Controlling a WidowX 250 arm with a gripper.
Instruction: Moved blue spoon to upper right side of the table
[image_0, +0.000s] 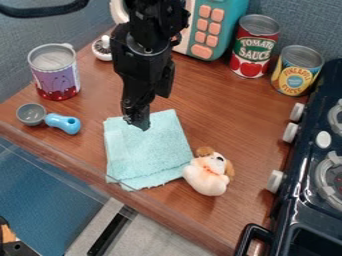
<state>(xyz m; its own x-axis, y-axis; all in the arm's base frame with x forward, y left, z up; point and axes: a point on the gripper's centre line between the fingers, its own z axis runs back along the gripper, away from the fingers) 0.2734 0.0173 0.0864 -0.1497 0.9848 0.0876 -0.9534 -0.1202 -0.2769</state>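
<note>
Lettering (256, 43) runs across the red can (254, 48) and the yellow can (297, 70) at the far right (painted fruit (248, 68) sits below the red one's print). The blue spoon (52, 119) lies at the left, near the purple cup (55, 72). Over the turquoise cloth (147, 150) hangs the gripper (138, 119); whether released or clenched, one cannot tell.
</note>
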